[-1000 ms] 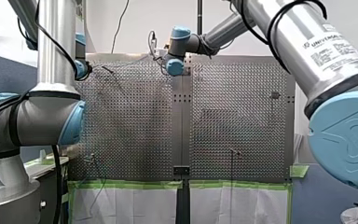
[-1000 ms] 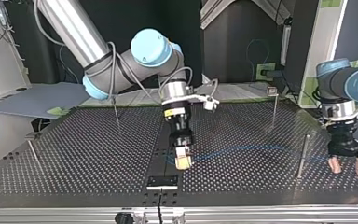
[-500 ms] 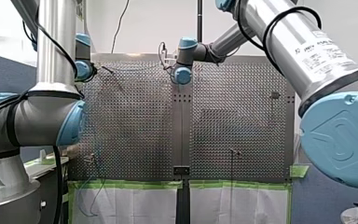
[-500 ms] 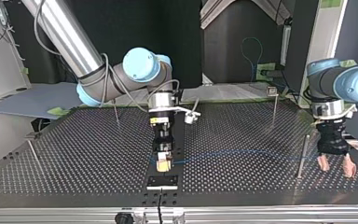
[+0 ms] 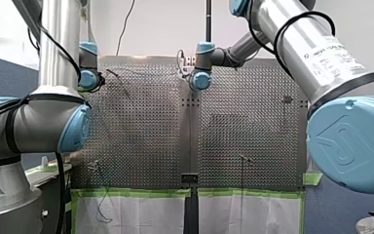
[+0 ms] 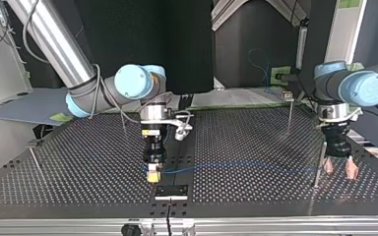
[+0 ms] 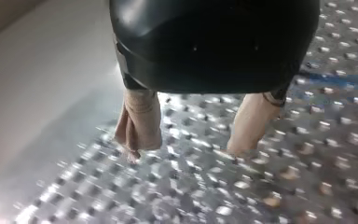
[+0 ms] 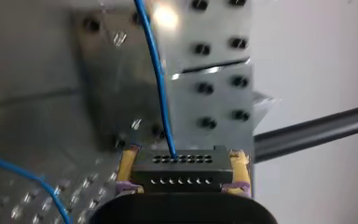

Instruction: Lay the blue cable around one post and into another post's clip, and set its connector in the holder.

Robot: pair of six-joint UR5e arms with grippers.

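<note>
Your right gripper (image 6: 153, 173) is clamped on the black connector (image 8: 182, 170), low over the table (image 6: 256, 142). It sits just behind the holder (image 6: 172, 191), which lies at the table's near edge in the top view. The blue cable (image 6: 187, 168) leaves the connector and runs rightward over open perforated plate toward a post (image 6: 320, 158). Your left gripper (image 6: 339, 167) hangs with fingers spread, holding nothing, just right of that post, close to the table's right edge.
</note>
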